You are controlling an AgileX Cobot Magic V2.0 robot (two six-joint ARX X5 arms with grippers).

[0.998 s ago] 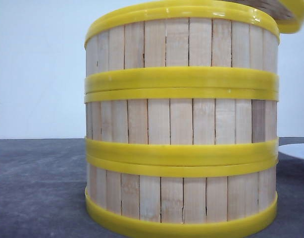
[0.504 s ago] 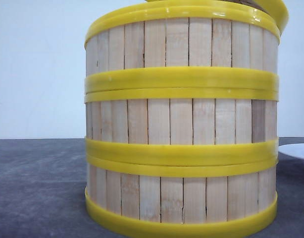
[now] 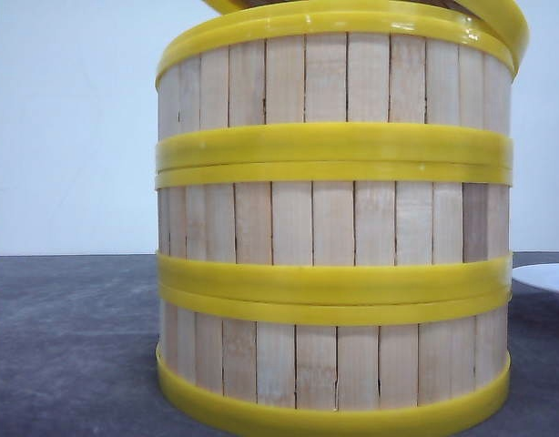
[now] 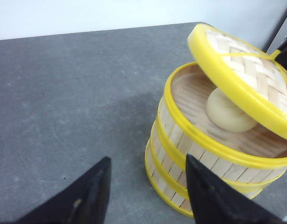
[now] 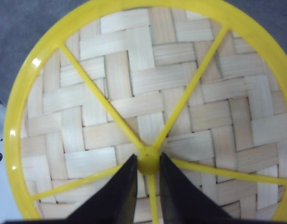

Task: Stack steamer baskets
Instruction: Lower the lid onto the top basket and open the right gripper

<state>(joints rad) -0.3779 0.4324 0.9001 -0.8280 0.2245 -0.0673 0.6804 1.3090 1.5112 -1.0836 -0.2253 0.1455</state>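
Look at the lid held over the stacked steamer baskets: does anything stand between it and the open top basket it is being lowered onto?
Nothing blocks it. The right gripper holds the lid by its centre knob, tilted over the steamer baskets. The bun lies inside the top basket, below the rim. The left gripper is open and off to the side.

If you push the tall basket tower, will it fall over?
Probably not easily: the stack of three steamer baskets looks wide for its height and its rims nest. A hard shove might slide it on the smooth table. The tilted lid could slip off first.

3 steamer baskets (image 3: 334, 228) stacked upright (yellow rims)
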